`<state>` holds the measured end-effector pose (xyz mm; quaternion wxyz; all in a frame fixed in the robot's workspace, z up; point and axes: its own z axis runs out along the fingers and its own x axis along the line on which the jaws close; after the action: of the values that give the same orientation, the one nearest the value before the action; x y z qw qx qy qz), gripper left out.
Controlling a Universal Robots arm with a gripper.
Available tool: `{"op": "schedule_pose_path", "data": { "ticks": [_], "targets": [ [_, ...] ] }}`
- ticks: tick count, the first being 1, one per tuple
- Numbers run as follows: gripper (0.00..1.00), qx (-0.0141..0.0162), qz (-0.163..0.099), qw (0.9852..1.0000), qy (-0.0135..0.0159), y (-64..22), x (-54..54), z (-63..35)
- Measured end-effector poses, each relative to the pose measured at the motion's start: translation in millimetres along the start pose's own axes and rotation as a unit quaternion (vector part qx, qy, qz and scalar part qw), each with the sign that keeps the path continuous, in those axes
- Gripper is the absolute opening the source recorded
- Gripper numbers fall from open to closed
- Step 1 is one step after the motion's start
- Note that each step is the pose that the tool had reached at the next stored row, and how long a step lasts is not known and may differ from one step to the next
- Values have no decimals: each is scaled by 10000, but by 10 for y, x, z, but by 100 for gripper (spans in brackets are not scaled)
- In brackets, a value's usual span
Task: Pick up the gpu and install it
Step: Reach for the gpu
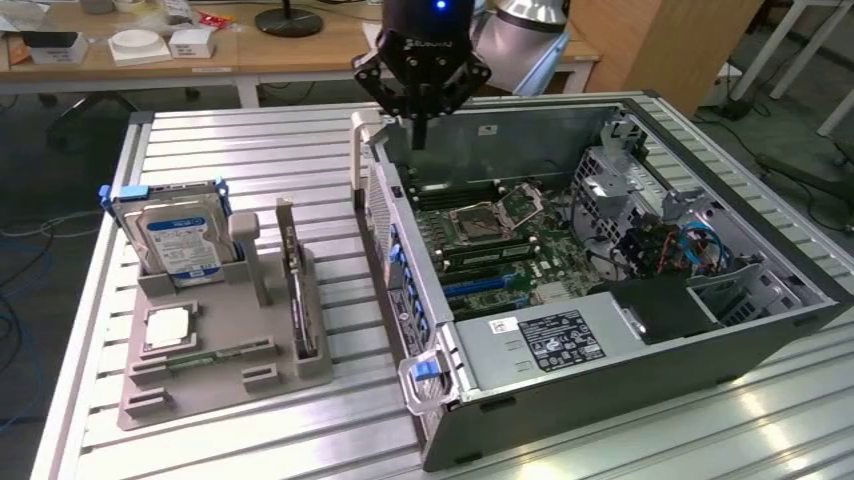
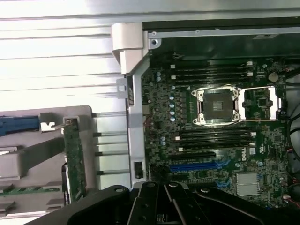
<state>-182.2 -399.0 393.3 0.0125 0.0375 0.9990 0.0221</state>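
Your gripper point(image 1: 418, 135) hung empty, jaws drawn together, above the side wall of the open computer case point(image 1: 574, 400), close to the pale latch point(image 1: 360, 150). The gpu point(image 1: 296, 300) stood untouched on its long edge in the grey holder tray point(image 1: 200, 400), on the slatted table point(image 1: 254, 150) just beside the case. By the look of it you were at the very start of the job: the pick had not begun, and the card sat across the case wall from your tool. From the wrist, the gripper point(image 2: 164, 192) looked down on the motherboard point(image 2: 211, 140), with the gpu point(image 2: 74, 159) showing as a thin green strip beyond the wall. Reaching the card would likely have called for parted jaws, squared across its thin top edge and clear of the silver bracket point(image 1: 284, 225) at one end. There was open room above the card. To the sides it was tighter, with a tray post and the hard drive point(image 1: 180, 240) towards the exterior view's left and the case wall towards its right. The processor chip point(image 1: 167, 327) lay flat and out of the way. Inside the case, the blue slots point(image 2: 192, 165) sat near the wall, and loose cables point(image 1: 667, 250) crowded the far side.
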Motion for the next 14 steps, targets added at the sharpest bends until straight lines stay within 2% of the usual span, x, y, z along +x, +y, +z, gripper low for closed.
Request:
{"op": "schedule_pose_path", "data": {
  "ticks": [14],
  "targets": [
    [10, 0, 0, 10000, 0, -44, 580, -16]
  ]
}}
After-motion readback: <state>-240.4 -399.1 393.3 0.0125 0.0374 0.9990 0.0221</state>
